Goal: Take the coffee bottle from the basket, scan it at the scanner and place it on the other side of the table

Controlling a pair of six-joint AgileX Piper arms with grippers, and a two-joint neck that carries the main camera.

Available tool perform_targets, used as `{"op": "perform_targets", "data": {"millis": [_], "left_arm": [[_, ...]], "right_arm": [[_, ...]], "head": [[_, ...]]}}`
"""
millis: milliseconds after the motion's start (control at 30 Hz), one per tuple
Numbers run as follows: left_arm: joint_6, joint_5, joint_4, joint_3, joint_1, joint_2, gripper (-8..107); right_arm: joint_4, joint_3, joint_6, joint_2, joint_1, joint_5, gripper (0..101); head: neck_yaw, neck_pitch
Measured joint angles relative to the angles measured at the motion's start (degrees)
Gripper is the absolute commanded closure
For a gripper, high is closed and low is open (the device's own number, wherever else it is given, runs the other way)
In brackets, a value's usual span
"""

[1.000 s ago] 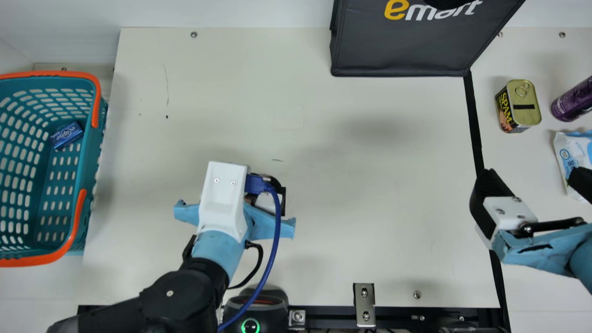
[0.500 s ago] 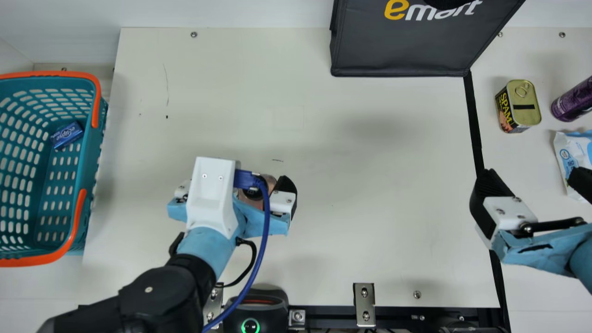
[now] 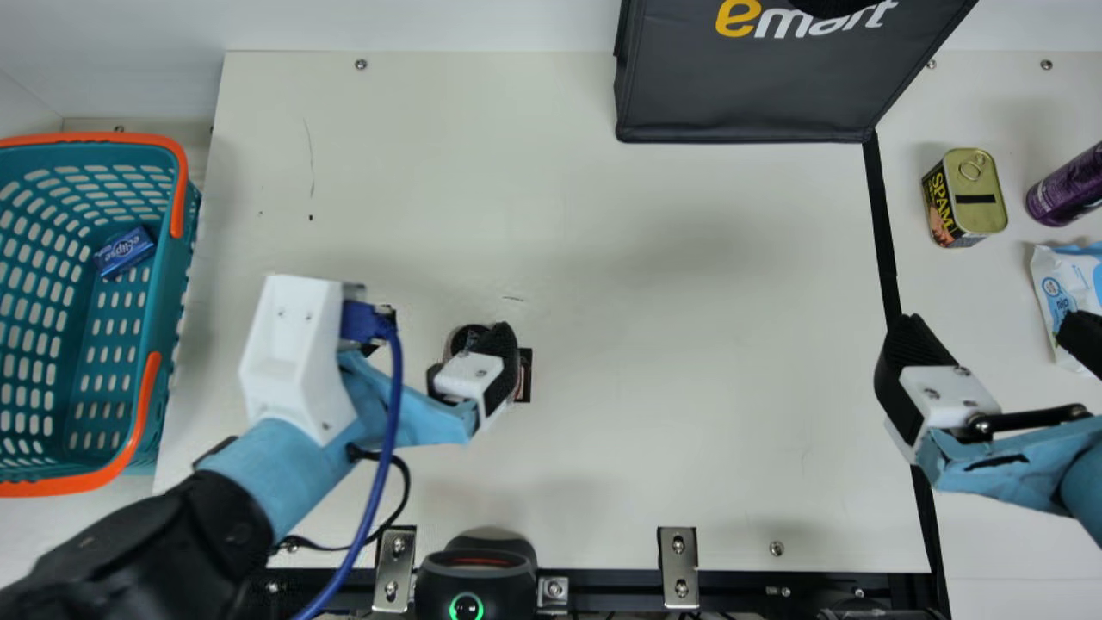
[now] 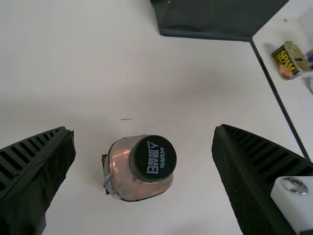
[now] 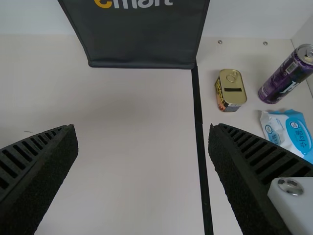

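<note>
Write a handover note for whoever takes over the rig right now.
Left tool: open over the coffee bottle, not gripping it.
Right tool: open, at the right part of the table.
Where: coffee bottle upright on the table, right of the basket.
Done: it is out of the basket; can't tell whether it's scanned.
To do: grip it, scan at the scanner if needed, place it on the other side.
</note>
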Motion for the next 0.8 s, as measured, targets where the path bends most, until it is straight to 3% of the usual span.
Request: {"op": "perform_targets", "data": {"millis": [433,800], "left_arm": [[24.75,9.61,-19.28,-3.48,8.33,-7.8,9],[38.83,17.07,-30.45,-8.5,15.69,-6.82,9]], "right_arm": [[0.0,0.0,0.0,0.0,0.0,-0.05,6],[0.0,0.0,0.0,0.0,0.0,-0.05,6]], "head": [[-0.09,0.0],[0.0,0.0]]}}
